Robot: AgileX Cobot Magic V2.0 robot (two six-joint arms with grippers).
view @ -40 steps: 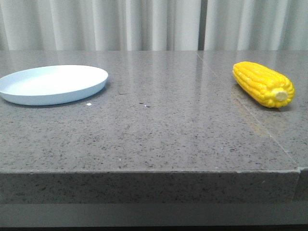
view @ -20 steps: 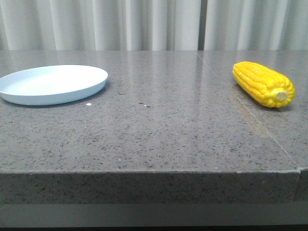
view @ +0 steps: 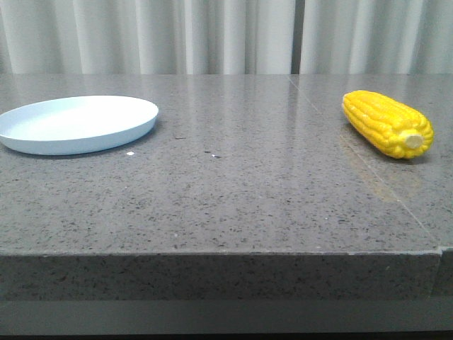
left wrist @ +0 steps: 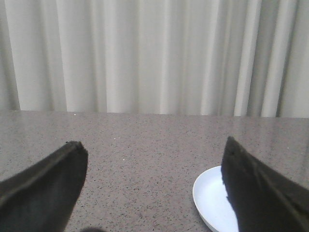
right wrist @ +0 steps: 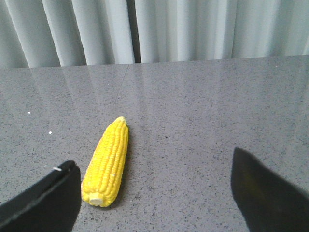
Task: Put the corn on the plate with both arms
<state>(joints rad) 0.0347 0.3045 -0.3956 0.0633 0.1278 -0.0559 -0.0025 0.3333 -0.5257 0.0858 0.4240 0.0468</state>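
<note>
The yellow corn [view: 386, 123] lies on the grey stone table at the right, its pale stub end toward the front. The pale blue plate [view: 78, 124] sits empty at the left. Neither gripper shows in the front view. In the right wrist view the corn [right wrist: 107, 162] lies on the table close to one finger of my open, empty right gripper [right wrist: 154, 166]. In the left wrist view my left gripper [left wrist: 155, 147] is open and empty above the table, and the plate [left wrist: 210, 198] lies partly hidden behind one finger.
The grey speckled table [view: 233, 191] has a front edge near the camera and a seam line running along its right side. White curtains hang behind the table.
</note>
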